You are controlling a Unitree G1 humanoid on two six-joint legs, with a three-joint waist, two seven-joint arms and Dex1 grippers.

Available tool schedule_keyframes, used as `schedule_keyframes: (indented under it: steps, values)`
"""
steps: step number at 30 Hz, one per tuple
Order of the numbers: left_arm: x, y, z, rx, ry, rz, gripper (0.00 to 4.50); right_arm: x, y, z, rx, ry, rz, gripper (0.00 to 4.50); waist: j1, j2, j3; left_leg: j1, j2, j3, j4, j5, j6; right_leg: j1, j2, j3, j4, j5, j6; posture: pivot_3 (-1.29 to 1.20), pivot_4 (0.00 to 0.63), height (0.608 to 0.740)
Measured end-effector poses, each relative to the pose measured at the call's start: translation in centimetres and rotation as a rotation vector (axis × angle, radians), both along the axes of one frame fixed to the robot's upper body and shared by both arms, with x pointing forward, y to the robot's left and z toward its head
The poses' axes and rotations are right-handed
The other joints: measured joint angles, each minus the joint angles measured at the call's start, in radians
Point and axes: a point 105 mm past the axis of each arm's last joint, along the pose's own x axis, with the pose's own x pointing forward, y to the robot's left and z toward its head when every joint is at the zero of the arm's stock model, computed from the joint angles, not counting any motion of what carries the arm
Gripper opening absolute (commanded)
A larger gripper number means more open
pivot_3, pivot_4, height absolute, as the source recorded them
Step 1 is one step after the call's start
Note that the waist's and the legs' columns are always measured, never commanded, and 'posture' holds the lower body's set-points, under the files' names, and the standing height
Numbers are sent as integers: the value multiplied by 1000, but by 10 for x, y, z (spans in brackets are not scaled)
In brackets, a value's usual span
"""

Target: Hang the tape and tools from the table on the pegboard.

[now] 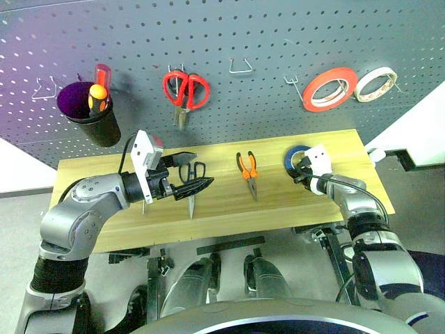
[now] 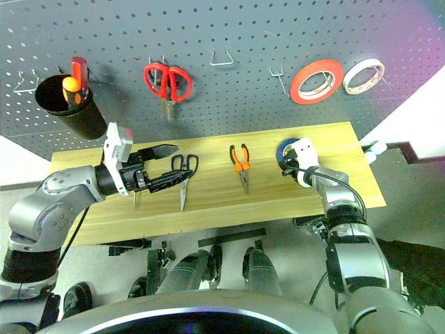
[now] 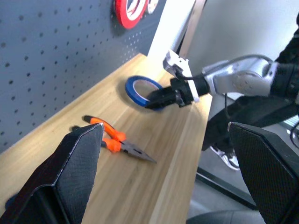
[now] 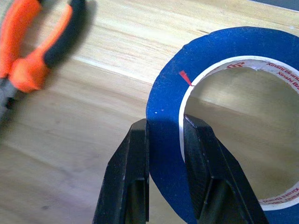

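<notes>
Right end effector (image 4: 164, 140): its two black fingers are clamped on the wall of the blue tape roll (image 4: 224, 135), one finger outside the ring, one inside the hole.
Blue tape roll: near the right end of the worktop (image 1: 292, 202), close to its back edge; in the left wrist view the roll looks tilted up from the wood.
Left end effector (image 2: 167, 167): fingers spread wide apart, holding nothing, above the left part of the worktop, pointing towards the right.
Dark-handled scissors (image 1: 193, 182): flat on the worktop, partly behind the left fingers, blades pointing to the front edge.
Orange-and-black pliers (image 1: 248, 170): flat mid-worktop, between scissors and tape, apart from both.
Right wrist view adds: printed white core inside the roll, pliers handles close beside it.
Left wrist view adds: bare wood between pliers and the front edge.
Pegboard (image 1: 278, 35): red-handled scissors (image 1: 185, 89), red-orange tape roll (image 1: 329, 88), whitish tape roll (image 1: 376, 83), black cup (image 1: 90, 113) of screwdrivers.
Free hooks: wire hook (image 1: 240, 67) above the pliers, another (image 1: 293, 86) just left of the red-orange roll.
</notes>
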Motion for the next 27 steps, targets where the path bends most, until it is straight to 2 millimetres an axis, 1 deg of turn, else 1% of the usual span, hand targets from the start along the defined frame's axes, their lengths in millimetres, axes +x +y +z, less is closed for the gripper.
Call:
schedule_keyframes:
  steps: [3, 7, 11, 13, 16, 18, 23, 27]
  values:
    - [1, -3, 1, -10, -1, -15, 4500, -5, -7, 4, 67, -6, -42, 660, -2, 0, 0, 0, 0, 0, 1, 0, 0, 0, 0, 0, 1, 0, 0, -94, 248, 726]
    - [2, -6, 3, -23, -10, -37, 4500, -10, -20, 15, 111, -37, -102, 660, -3, 0, -1, 0, 0, 0, 0, 1, -2, 0, 0, 0, 2, 0, 0, -108, 241, 726]
    - [2, -11, 1, -29, -4, -61, 4500, -11, -22, 27, 169, -75, -139, 660, -5, 0, -1, 0, 0, 0, 0, 1, -2, 1, 0, 0, 2, 0, 0, -119, 234, 726]
    - [2, -11, 1, -30, -6, -67, 4500, -13, -22, 27, 188, -80, -154, 660, -6, 0, -2, 0, 0, 0, 0, 1, -2, 0, 0, 0, 2, 0, 0, -124, 231, 726]
    - [4, -13, 7, -32, -22, -80, 4500, -17, -20, 22, 203, -68, -168, 660, -6, 1, -3, 0, 0, 0, 1, 2, -3, 1, 0, 0, 2, 0, 0, -131, 219, 726]
    - [6, -12, 9, -36, -33, -79, 4500, -16, -21, 23, 205, -74, -176, 660, -6, 1, -4, 0, 0, 0, 1, 2, -3, 1, 0, 0, 2, 1, 1, -136, 214, 726]
    - [10, -13, 7, -45, -27, -82, 4500, -16, -32, 36, 254, -128, -234, 660, -6, 2, -8, 0, 0, 0, 2, 2, -3, 1, 0, 0, 2, 1, 1, -154, 201, 726]
    - [11, -20, 11, -49, -49, -103, 4500, -15, -33, 46, 280, -168, -239, 660, -9, 3, -11, 0, 0, 1, 2, 2, -3, 2, 0, 0, 3, 1, 1, -157, 199, 726]
